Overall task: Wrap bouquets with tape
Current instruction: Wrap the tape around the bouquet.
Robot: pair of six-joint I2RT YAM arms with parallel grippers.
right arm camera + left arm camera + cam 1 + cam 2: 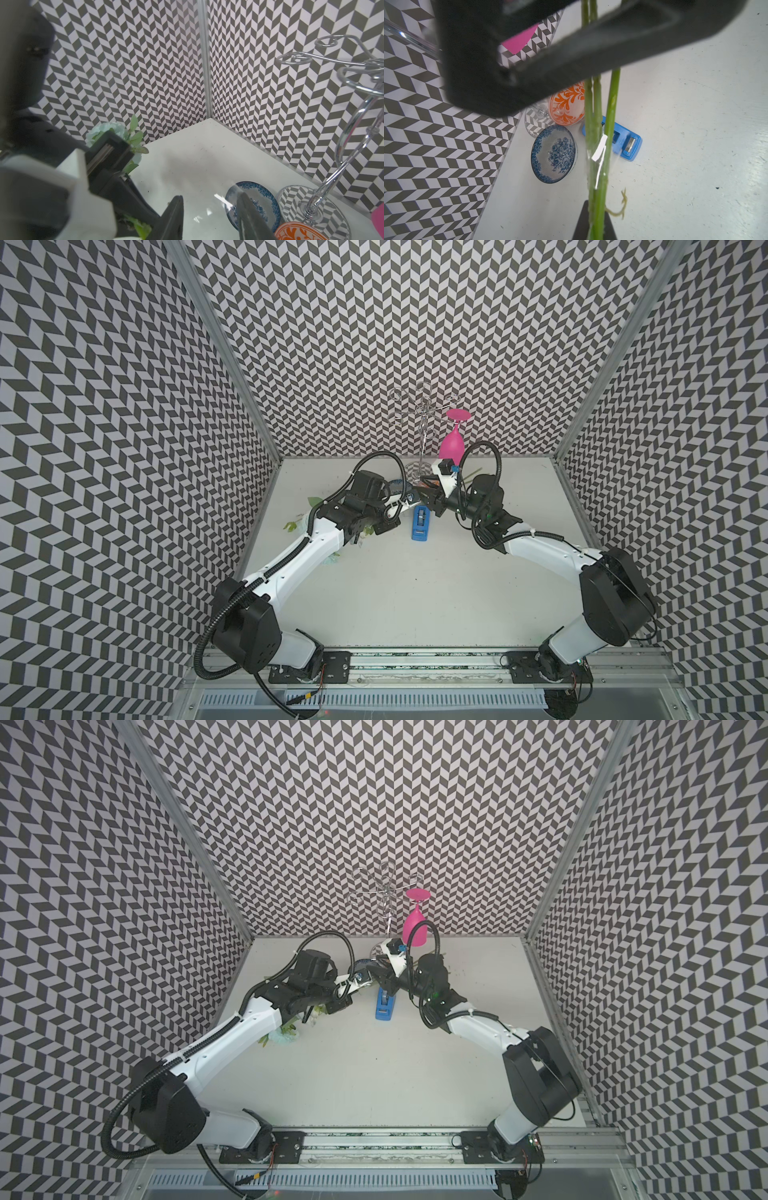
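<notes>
Left wrist view: bouquet [596, 116], thin green stems clamped in the closed left gripper [595, 225] and held off the table [415, 593], a strip of clear tape [599, 149] clinging loosely partway along them; pale blooms [282, 1036] show beside the left arm in both top views. Right gripper [208, 200]: fingers parted, nothing pinched, close by the stems; tape dispenser [420, 524] flat on the table near both grippers. Handling, as judged: light, springy stems that splay and twist easily, soft crushable blooms, flimsy self-sticking tape; take hold on bare stem beside the taped band, never the heads.
</notes>
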